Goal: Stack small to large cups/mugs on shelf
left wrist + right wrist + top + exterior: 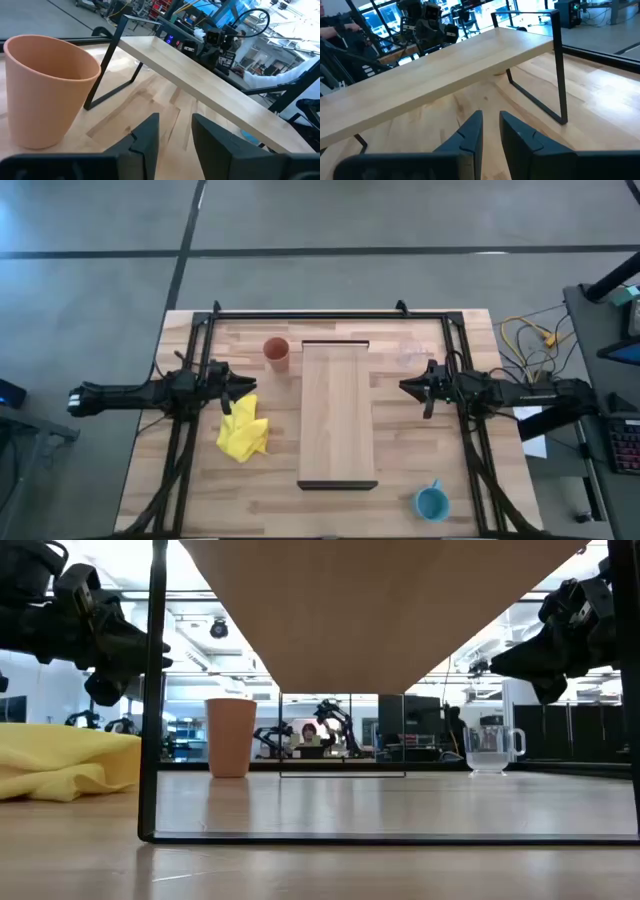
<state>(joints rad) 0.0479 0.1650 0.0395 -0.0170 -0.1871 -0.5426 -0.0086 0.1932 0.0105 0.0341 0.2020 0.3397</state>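
Taking the shelf (337,415) as landmark and going left to right: the left gripper (243,390) hangs just left of it, fingers slightly parted and empty, over the yellow cloth (243,429). The orange-brown cup (276,351) stands near the shelf's far-left corner; the clear glass mug (492,747) sits right of the shelf. The right gripper (408,387) hovers on that side, fingers narrowly apart, holding nothing. The light-blue mug (432,502) lies off the near-right corner.

Risks: the clear mug is easily misjudged, and the shelf's thin metal legs could catch a lifted cup. No legible writing.

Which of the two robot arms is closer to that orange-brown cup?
The left gripper: the orange-brown cup stands just beyond it, beside the shelf. The right gripper is across the shelf.
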